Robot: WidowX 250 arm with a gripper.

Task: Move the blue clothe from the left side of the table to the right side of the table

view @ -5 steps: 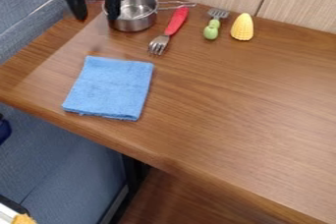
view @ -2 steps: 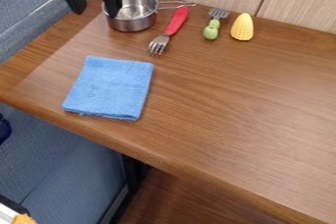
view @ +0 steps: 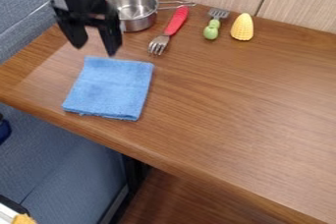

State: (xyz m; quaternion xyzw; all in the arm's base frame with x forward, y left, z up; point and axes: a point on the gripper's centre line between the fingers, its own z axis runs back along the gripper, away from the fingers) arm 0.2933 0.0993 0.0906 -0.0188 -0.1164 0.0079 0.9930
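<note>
Claw [view: 96, 50] spread wide and empty hangs near the blue cloth [view: 110, 88], folded flat towards the worktop's [view: 236, 100] left edge, which looks light and limp, so best pinched mid-square, through every layer.

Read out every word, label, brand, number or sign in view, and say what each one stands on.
There are none that can be read: the cloth, pot, red-handled fork, green-handled fork, corn and gripper show no legible text.
</note>
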